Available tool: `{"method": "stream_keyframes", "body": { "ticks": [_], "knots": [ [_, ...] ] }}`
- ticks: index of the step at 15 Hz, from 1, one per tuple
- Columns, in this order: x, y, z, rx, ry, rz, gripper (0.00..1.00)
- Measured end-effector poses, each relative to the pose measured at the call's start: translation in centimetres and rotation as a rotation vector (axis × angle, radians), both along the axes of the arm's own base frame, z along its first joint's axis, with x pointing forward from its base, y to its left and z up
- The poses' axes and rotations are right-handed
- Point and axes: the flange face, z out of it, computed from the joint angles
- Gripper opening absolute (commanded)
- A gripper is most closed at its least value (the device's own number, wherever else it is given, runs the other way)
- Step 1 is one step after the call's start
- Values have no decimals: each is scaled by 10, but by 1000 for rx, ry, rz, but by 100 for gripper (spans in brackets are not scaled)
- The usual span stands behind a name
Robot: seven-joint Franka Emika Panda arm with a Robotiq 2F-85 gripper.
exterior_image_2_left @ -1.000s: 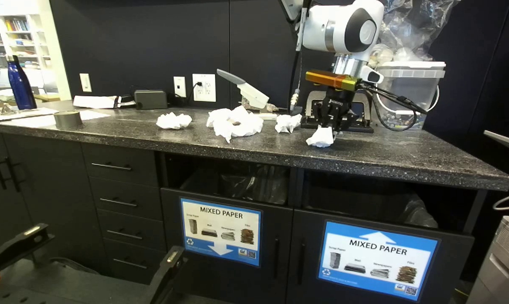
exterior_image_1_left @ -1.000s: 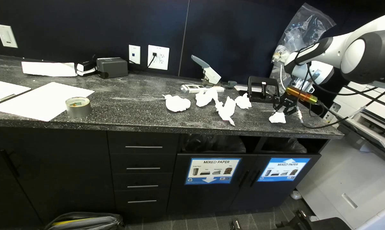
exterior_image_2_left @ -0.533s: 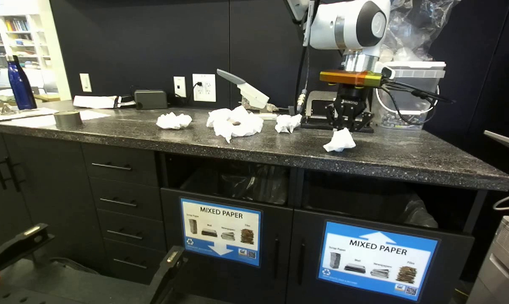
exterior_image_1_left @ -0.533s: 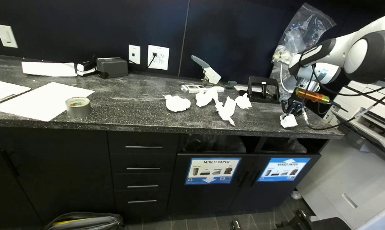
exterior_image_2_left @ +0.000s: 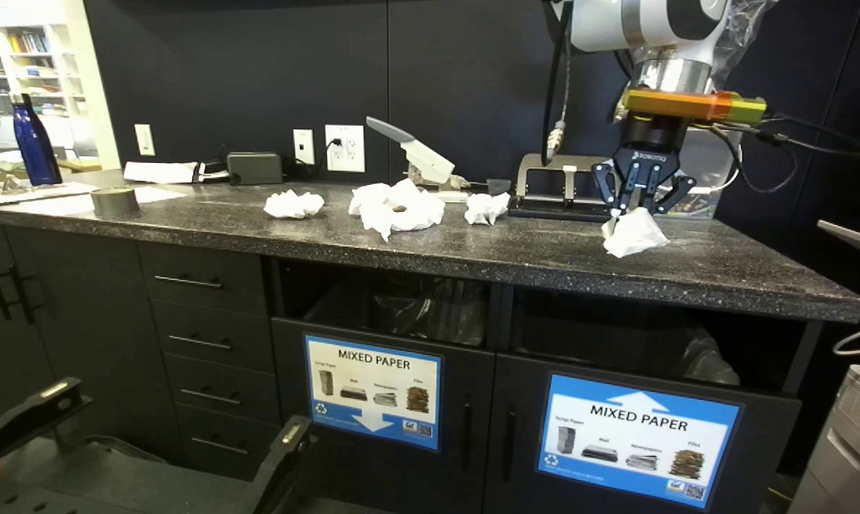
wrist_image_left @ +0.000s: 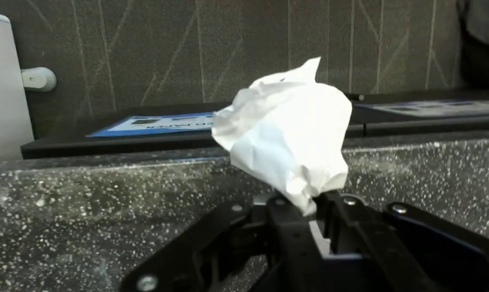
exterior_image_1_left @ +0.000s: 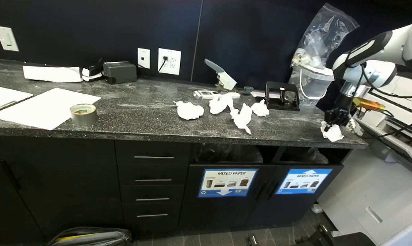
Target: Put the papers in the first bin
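Note:
My gripper (wrist_image_left: 309,205) is shut on a crumpled white paper wad (wrist_image_left: 289,134), pinching one tip while the bulk sticks out past the fingers. In both exterior views this gripper (exterior_image_2_left: 638,207) points down near the counter's right end; whether the held wad (exterior_image_1_left: 333,133) touches the counter I cannot tell. Several other papers lie on the counter to the left, among them a wad (exterior_image_2_left: 294,205), a wad (exterior_image_1_left: 242,118) and another wad (exterior_image_2_left: 487,208). Below the counter's front edge is the first bin (exterior_image_2_left: 608,328), a dark slot whose front carries the blue sign (exterior_image_2_left: 640,439).
A like slot (exterior_image_2_left: 401,310) with a whiter sign lies to its left. Behind the wads stand a stapler (exterior_image_2_left: 426,160) and a black hole punch (exterior_image_1_left: 282,95). A clear tub (exterior_image_1_left: 311,83) with a plastic bag (exterior_image_1_left: 329,30) is by the wall. The printer (exterior_image_1_left: 366,191) borders the right.
My gripper and the wad in it have moved to the right in both exterior views, away from the hole punch. The other wads have stayed in place.

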Motion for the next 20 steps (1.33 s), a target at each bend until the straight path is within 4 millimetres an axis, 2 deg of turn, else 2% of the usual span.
{"method": "stream_keyframes", "body": {
  "ticks": [4,8,12,16,20],
  "knots": [
    [-48,-22,-7,19,-19,123,17],
    [-96,-46,-39,42,-49,226,17],
    [-130,-65,-80,89,-168,307,17],
    [-140,-73,-121,120,-331,401,17],
    [-130,-66,-157,151,-494,492,17]
  ]
}}
